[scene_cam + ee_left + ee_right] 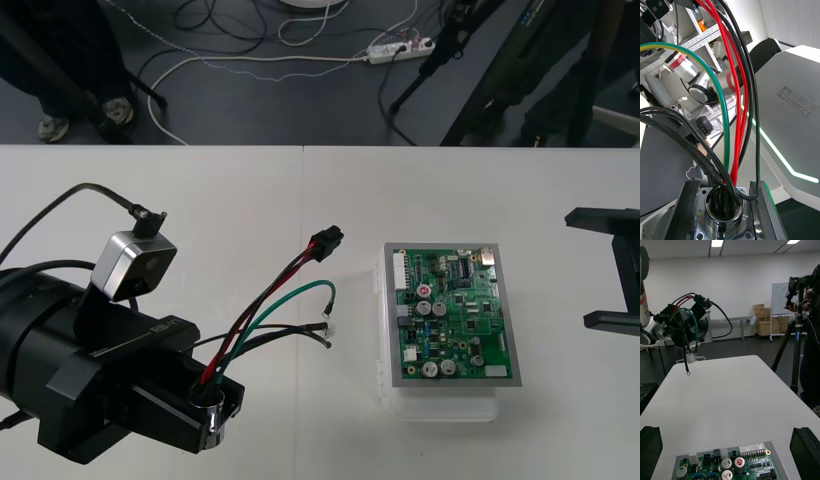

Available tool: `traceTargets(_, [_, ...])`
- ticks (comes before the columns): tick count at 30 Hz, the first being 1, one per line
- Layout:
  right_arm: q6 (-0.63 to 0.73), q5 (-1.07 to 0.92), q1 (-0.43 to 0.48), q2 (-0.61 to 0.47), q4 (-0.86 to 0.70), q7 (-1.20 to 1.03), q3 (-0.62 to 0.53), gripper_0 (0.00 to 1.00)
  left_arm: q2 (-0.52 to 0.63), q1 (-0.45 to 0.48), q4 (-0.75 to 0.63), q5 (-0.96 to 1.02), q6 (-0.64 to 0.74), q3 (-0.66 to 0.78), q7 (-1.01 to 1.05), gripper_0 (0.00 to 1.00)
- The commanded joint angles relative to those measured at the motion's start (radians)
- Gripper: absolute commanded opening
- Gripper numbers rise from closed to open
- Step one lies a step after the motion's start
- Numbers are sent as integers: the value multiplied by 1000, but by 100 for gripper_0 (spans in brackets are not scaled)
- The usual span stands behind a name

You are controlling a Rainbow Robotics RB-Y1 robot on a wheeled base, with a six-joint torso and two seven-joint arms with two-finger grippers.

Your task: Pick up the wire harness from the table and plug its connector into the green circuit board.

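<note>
Front view: I see left gripper (214,408) clamped on harness (262,312) socket (723,213), plug (326,241) aloft near board (452,318); right gripper (580,268) wide, moving.

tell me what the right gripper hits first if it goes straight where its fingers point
Probably nothing on the table: the open right gripper points about level, well above the green circuit board.

A: How's the light?
B: Bright and even from overhead; the table (250,200) reads pale, nearly shadowless.
A: Glare?
B: Only small highlights on the metal socket (724,227) and the glossy red wires (739,142).
</note>
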Motion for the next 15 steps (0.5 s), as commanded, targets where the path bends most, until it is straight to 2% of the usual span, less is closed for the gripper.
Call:
traceTargets(1, [-8,-17,-69,5,0,-129,10,100,-23,-35,-35,17,-33,-12,54,0])
traceTargets(9, [-8,-17,-149,49,2,-242,16,100,-27,-35,-35,16,-33,-12,53,0])
traceTargets(15, [-8,-19,-216,72,40,-285,89,100,-31,-33,-35,16,-33,-12,53,0])
